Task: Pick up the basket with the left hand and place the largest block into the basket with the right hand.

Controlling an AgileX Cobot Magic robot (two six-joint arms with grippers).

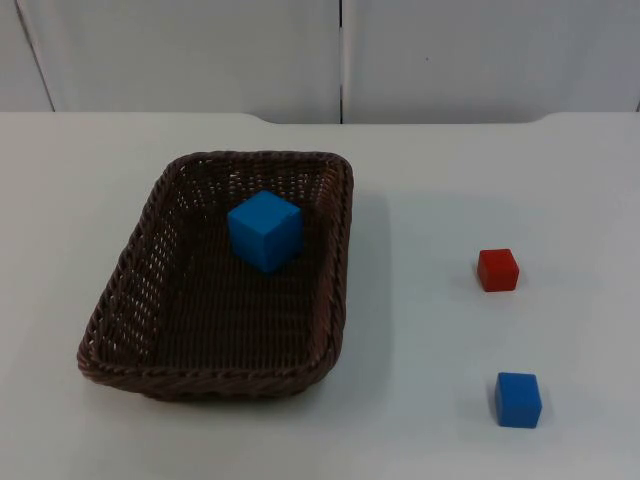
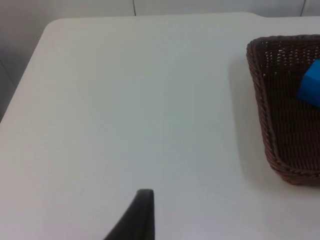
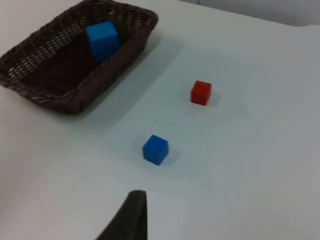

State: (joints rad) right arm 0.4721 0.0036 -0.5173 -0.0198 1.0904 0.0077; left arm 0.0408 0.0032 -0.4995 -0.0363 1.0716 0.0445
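The large blue block (image 1: pixel 265 230) sits in the basket (image 1: pixel 120 300) on the table (image 1: pixel 430 180) — your task looks done; both arms wait, jaws' state impossible to tell.

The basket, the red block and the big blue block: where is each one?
basket (image 1: pixel 120 300): top view, on its left woven wall.
red block (image 1: pixel 497 270): top view, on its upper face, right of the basket.
big blue block (image 1: pixel 264 230): top view, on its middle, inside the basket.
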